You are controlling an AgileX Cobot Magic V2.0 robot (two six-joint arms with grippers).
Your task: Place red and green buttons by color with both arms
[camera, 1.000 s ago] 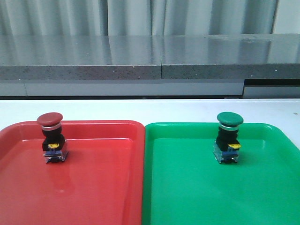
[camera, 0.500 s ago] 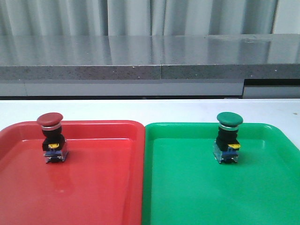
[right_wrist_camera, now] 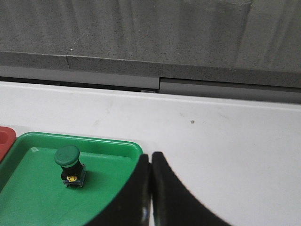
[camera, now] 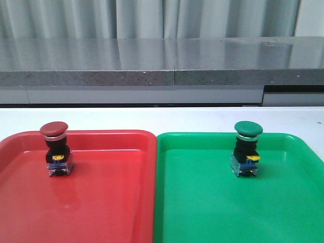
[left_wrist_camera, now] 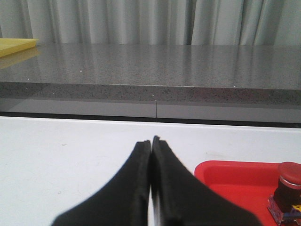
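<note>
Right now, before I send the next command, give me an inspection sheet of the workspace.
Surface: white table, red tray left, green tray right, side by side.
Job's things: red button upright in red tray; green button upright in green tray.
Clutter: nothing seen.
Grippers: left gripper shut, empty, beside red tray; right gripper shut, empty, beside green tray.
Cables: nothing seen.
Surroundings: grey counter, curtain behind; yellow tray on counter.
</note>
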